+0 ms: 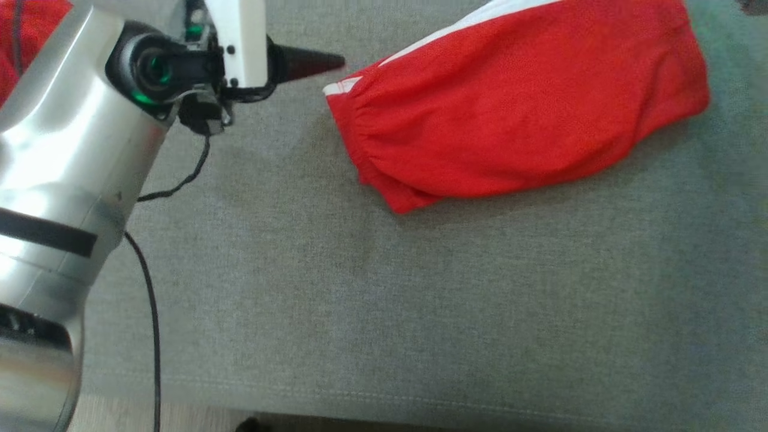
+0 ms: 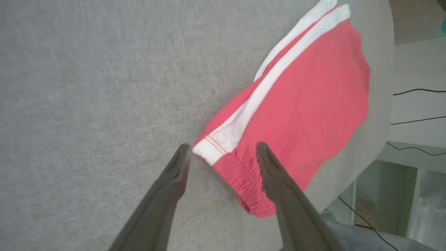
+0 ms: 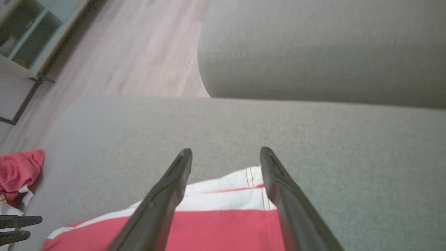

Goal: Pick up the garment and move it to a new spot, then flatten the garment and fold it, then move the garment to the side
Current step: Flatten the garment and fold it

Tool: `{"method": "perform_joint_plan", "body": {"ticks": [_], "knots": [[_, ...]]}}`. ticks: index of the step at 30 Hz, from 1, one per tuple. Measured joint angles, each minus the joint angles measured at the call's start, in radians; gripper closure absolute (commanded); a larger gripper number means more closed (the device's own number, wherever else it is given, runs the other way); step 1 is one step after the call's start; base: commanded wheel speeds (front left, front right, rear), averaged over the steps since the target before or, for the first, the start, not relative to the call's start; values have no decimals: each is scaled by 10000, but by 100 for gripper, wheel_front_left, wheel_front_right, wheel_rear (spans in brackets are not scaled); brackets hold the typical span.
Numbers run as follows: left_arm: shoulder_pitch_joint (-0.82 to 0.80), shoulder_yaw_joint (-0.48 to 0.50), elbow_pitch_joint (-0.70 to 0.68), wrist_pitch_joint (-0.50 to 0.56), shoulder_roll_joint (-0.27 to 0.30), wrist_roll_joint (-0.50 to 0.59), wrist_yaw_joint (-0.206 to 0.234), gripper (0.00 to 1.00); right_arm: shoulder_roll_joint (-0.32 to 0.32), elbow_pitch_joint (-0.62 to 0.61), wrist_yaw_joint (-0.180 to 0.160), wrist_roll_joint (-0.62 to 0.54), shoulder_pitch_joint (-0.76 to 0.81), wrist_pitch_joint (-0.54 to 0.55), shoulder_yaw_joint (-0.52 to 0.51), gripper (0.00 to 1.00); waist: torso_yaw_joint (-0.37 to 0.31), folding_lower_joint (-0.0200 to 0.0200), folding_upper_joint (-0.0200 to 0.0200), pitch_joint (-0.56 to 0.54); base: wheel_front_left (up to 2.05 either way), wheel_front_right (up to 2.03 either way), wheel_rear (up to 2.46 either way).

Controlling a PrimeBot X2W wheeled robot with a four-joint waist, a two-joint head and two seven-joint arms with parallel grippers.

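Two pairs of jaws here, and both are spread wide with nothing pinched between them. Closest to the robot is the front seam of the grey upholstered sofa seat (image 1: 360,300), and a thin black cable (image 1: 150,312) runs down past its near edge on the left. Right behind that, the shiny silver forearm (image 1: 60,168) of the left arm comes in from the lower left of the head view. One of its dark fingers points off to the right, with the tip close to the cloth but apart from it. On its own camera the left gripper (image 2: 223,146) hangs over the waistband corner of the red fabric garment with white side stripes (image 1: 522,102). One finger lines up beside the end of the white stripe and the other is over the gathered red elastic. Honestly can't tell if either tip is brushing the fabric. The garment itself lies folded in half lengthwise, long and fairly flat on the seat. It sits toward the far right of the head view, with the waistband end facing left and the stripes along its far side. The right gripper (image 3: 225,150) sits above that striped edge, with the white bands and their red stitching showing between its fingers. Past it there's bare grey seat, then a big rounded grey cushion (image 3: 313,45). At the left of that view a crumpled second red cloth (image 3: 19,170) lies at the seat's edge. Furthest back is pale wooden floor (image 3: 139,45).
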Motion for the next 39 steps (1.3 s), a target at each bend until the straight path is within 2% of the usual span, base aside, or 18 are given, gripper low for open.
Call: {"method": "perform_joint_plan", "body": {"ticks": [4, 9, 13, 16, 19, 21, 24, 27, 29, 34, 39], "knots": [[12, 50, -17, -1668, 226, 775, -347, 0, 13, -489, 0, 44, 500, -2249, 307, 0, -85, -1, 0, -495, 0, 0, 0], [404, 291, -376, -5024, 656, 2157, -360, 0, -31, -709, 0, 67, 1719, -5152, 706, 0, -181, -1, 0, -1279, 0, 0, 0], [1552, 362, -1074, -8025, 963, 3528, 370, 0, -217, -199, 0, 40, 2509, -6838, 769, 0, -206, -1, 1, -1846, 0, 0, 0], [2609, 336, -1862, -9896, 980, 4284, 1026, 0, -263, 395, 0, 61, 2916, -7492, 761, 0, -93, -2, 1, -2133, 0, 0, 0], [3663, 293, -2548, -11181, 932, 4753, 1655, 0, -274, 1018, 0, 196, 3236, -7601, 811, 0, 190, -2, 1, -2246, 0, 0, 0], [4377, 362, -2913, -11601, 861, 4786, 1998, 0, -295, 1384, 0, 351, 3325, -7632, 872, 0, 400, -2, 1, -2274, 0, 0, 0], [5351, 428, -3565, -11852, 619, 4949, 2257, 0, -504, 1994, 0, 652, 3259, -7547, 878, 0, 746, -2, 1, -2234, 0, 0, 0], [6241, 918, -4243, -11883, 105, 4857, 2242, 0, -796, 2786, 0, 692, 3202, -7093, 940, 0, 1092, -1, 1, -2109, 0, 0, 0], [6904, 1457, -4823, -11885, -244, 5218, 2173, 0, -1024, 3532, 0, 771, 2999, -6452, 1049, 0, 1455, -2, 1, -1965, 0, 0, 0], [7765, 1816, -5099, -11885, -694, 5737, 2027, 0, -1204, 4562, 0, 1060, 2485, -4855, 1135, 0, 2072, -1, 1, -1809, 0, 0, 0], [8455, 2270, -5122, -11885, -1127, 6031, 1850, 0, -1208, 5081, 0, 1340, 2429, -3478, 1143, 0, 2534, -1, 1, -1771, 0, 0, 0]]}}
